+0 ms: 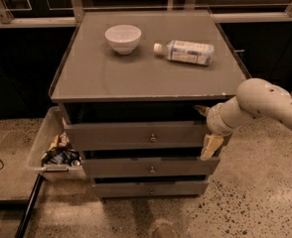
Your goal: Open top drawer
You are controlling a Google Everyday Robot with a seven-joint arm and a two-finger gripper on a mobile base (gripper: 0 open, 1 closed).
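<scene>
The top drawer (131,135) is the uppermost of three grey fronts in the cabinet, with a small round knob (152,138) at its centre. A dark gap shows between its front and the cabinet top. My gripper (206,128) is at the right end of this drawer front, well to the right of the knob. It is open, with one finger (201,109) above the front's top edge and the other (210,146) below its bottom edge. My pale arm (260,100) comes in from the right.
A white bowl (122,37) and a plastic bottle (185,51) lying on its side rest on the cabinet top (136,78). Two lower drawers (151,168) have like knobs. A clear bin (49,145) of snack packets hangs at the cabinet's left. The floor is speckled.
</scene>
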